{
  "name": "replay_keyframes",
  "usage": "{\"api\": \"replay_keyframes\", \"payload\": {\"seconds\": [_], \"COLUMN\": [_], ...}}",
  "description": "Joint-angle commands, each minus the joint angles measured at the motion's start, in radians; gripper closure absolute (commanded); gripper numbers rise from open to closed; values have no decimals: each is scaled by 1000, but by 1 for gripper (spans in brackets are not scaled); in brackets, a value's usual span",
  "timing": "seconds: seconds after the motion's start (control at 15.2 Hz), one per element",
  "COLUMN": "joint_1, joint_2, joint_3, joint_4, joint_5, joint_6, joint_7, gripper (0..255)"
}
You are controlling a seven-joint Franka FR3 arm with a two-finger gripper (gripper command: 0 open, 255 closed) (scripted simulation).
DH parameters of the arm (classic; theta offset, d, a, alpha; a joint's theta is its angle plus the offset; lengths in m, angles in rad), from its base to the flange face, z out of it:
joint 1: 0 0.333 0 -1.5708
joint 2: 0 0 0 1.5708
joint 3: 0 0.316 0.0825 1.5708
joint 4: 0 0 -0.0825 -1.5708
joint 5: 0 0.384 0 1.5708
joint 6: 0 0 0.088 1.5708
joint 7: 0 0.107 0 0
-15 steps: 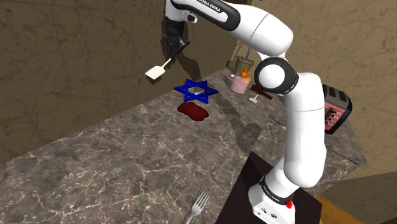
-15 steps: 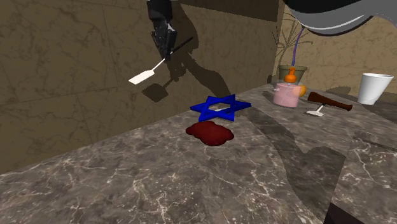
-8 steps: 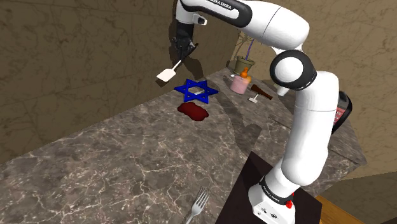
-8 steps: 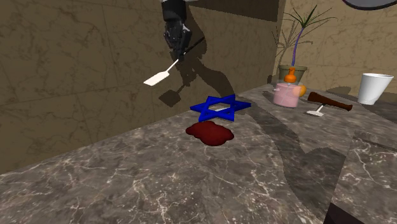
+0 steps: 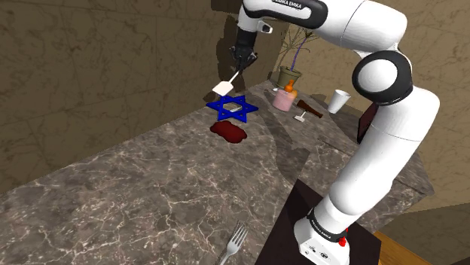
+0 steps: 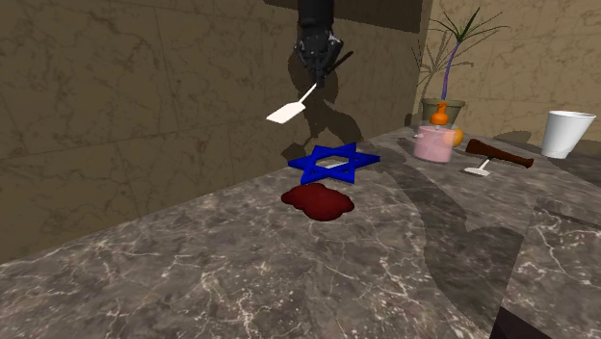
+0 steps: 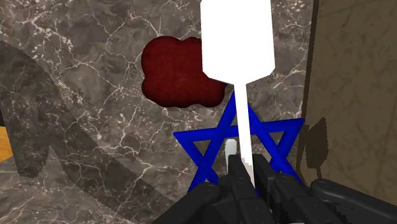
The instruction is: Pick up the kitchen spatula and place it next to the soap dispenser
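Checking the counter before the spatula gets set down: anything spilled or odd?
A dark red blob lies like a spill on the counter beside the blue star. A fork lies apart, near the stand.

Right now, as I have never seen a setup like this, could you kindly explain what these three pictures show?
This is a simulated white robot arm with a black two-finger gripper. The shoulder view looks down from beside the arm's stand. The second exterior view looks across the marble counter. The wrist view looks along the gripper itself. The fingers are shut on the thin handle of a white spatula, which is held in the air over a blue star near the wall. Also on the counter are a dark red patch, a pink pot with an orange soap dispenser behind it, a brown-handled tool, a white cup and a fork.
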Motion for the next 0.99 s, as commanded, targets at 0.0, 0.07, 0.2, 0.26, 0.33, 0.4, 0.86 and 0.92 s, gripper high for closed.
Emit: {"api": "replay_keyframes", "payload": {"seconds": [0.0, 0.07, 0.2, 0.26, 0.33, 0.4, 0.86, 0.92], "joint_1": [-35, -50, -77, -90, -103, -116, -199, -211], "joint_2": [-50, -70, -106, -122, -137, -151, -217, -222], "joint_3": [-21, -30, -51, -61, -72, -84, -167, -179], "joint_4": [-53, -78, -124, -144, -163, -181, -263, -270], "joint_5": [14, 19, 28, 32, 35, 38, 49, 50], "joint_6": [21, 28, 42, 48, 54, 59, 85, 88], "joint_7": [-45, -68, -115, -138, -161, -185, -351, -375], "gripper": [255, 255, 255, 255, 255, 255, 255, 255]}}
